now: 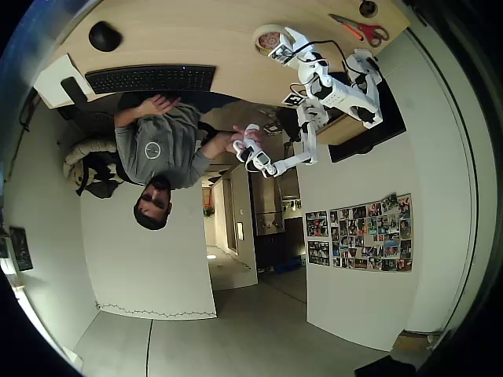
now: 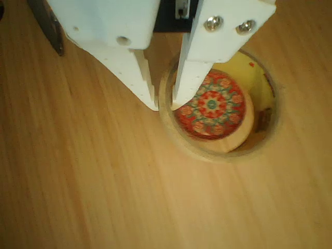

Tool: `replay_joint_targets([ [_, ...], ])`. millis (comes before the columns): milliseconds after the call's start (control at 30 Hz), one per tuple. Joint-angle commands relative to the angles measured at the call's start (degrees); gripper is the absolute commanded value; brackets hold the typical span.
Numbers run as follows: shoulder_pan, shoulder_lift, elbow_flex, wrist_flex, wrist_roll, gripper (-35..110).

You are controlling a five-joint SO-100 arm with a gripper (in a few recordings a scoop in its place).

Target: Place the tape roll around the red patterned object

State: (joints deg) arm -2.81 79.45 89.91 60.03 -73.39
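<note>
In the wrist view the cream tape roll [image 2: 207, 154] lies on the wooden table, ringed around the red patterned disc [image 2: 212, 104]. The disc sits off-centre inside the hole, toward the ring's left wall. My white gripper [image 2: 164, 106] straddles that left wall, one finger outside the ring and one inside, above the disc's edge. The jaws stand close together on the wall. In the overhead view the tape roll [image 1: 266, 33] is at the top centre of the table, with the gripper [image 1: 277, 49] right at it.
Red-handled scissors [image 1: 361, 30] lie to the right of the roll in the overhead view. A black mouse [image 1: 104, 35] and a keyboard [image 1: 149, 77] sit at the left, where a person [image 1: 153, 149] is seated. A dark metal object [image 2: 49, 28] lies at the wrist view's upper left.
</note>
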Motion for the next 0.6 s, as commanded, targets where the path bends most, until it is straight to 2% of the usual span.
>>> replay_joint_targets([
  [0, -1.14, -0.26, -6.24, 3.96, -1.05, 18],
  [200, -1.41, -2.64, -13.01, 9.23, -2.72, 24],
  [333, 0.44, -3.6, -23.38, 19.25, -7.38, 29],
  [433, 2.46, -0.88, -29.09, 25.93, -10.2, 30],
  [567, 4.75, 6.06, -27.51, 28.48, -12.3, 29],
])
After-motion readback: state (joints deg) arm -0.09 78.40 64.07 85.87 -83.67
